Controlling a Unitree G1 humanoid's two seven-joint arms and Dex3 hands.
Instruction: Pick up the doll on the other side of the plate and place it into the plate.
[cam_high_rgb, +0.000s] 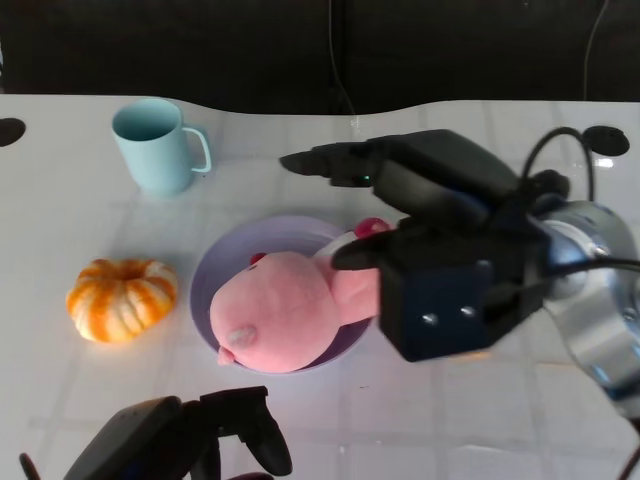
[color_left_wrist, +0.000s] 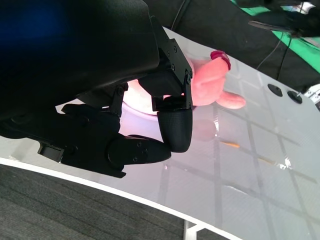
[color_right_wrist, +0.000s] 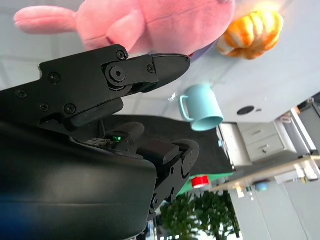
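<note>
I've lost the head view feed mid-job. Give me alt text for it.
A pink doll lies in the lavender plate at table centre, with the right hand just beside it, fingers spread and holding nothing. An orange pumpkin sits left of the plate, a light blue mug behind it, and the left hand hovers at the near edge.
</note>
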